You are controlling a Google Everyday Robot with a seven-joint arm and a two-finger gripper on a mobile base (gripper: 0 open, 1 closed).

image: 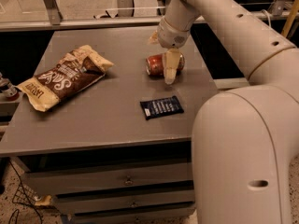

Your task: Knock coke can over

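Note:
The coke can [156, 65], red with a silver end, lies on its side on the grey table [107, 111], toward the back right. My gripper [162, 53] hangs just above and over it, coming down from the arm [219, 22] at the upper right. It is open. One pale finger [170, 68] reaches down in front of the can's right part and hides it. The other finger [153, 37] shows behind the can, apart from it.
A brown and tan chip bag [63, 77] lies flat at the table's left. A flat dark-blue snack packet [161, 107] lies in front of the can. My arm's large base link [243, 157] fills the right foreground. Drawers [126, 181] sit under the tabletop.

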